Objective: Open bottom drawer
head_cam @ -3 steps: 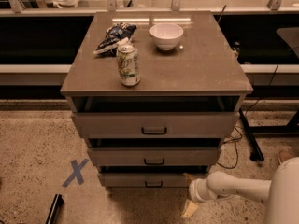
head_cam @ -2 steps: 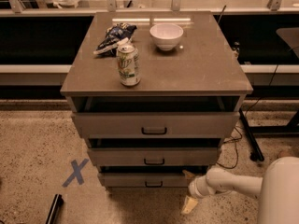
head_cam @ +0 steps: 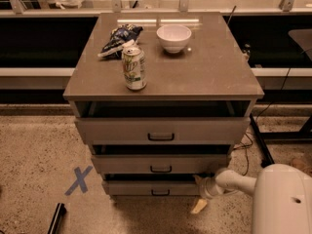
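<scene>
The bottom drawer (head_cam: 141, 187) is the lowest of three grey-beige drawers in the cabinet, with a small black pull (head_cam: 160, 193) at its middle. It stands out slightly from the cabinet, like the two above it. My gripper (head_cam: 198, 193) reaches in from the lower right on a white arm (head_cam: 234, 181) and sits at the right end of the bottom drawer's front. Its fingers are spread, one above and one (head_cam: 199, 206) below the level of the drawer front. It is well to the right of the pull and holds nothing.
On the cabinet top (head_cam: 209, 72) stand a soda can (head_cam: 133, 68), a white bowl (head_cam: 173, 37) and a chip bag (head_cam: 117, 39). A blue tape X (head_cam: 78, 180) and a black object (head_cam: 56, 217) lie on the floor at left. Cables and a stand leg (head_cam: 258, 145) are at right.
My gripper has moved a little down and left, closer to the right end of the bottom drawer. The drawers have not visibly moved.
</scene>
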